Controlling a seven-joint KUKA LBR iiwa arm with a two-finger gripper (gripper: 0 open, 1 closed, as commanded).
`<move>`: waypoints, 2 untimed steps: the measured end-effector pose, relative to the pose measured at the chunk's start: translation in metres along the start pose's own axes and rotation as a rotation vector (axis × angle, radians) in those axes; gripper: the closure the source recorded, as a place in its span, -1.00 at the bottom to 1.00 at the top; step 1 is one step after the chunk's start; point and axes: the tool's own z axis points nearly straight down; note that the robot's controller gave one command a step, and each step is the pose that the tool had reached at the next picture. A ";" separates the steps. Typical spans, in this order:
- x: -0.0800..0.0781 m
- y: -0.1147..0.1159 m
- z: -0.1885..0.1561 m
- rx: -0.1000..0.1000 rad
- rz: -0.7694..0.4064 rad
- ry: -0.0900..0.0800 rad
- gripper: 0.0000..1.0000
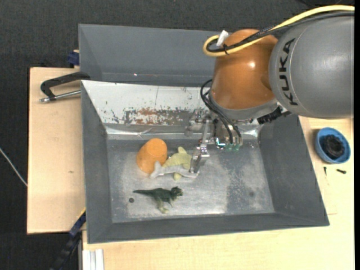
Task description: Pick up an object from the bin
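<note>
Our tool [198,157] sits low in the bin [281,167], at the right edge of a pale yellow thing [179,161] near the middle; we cannot tell how wide it stands. Beyond lie an orange egg [152,154] and a green toy dinosaur [162,194]; nothing looks lifted, so grasping and raising remain.
</note>
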 end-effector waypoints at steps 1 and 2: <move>-0.003 0.014 0.111 0.000 -0.251 -0.012 -1.00; -0.004 0.014 0.109 0.000 -0.249 -0.015 1.00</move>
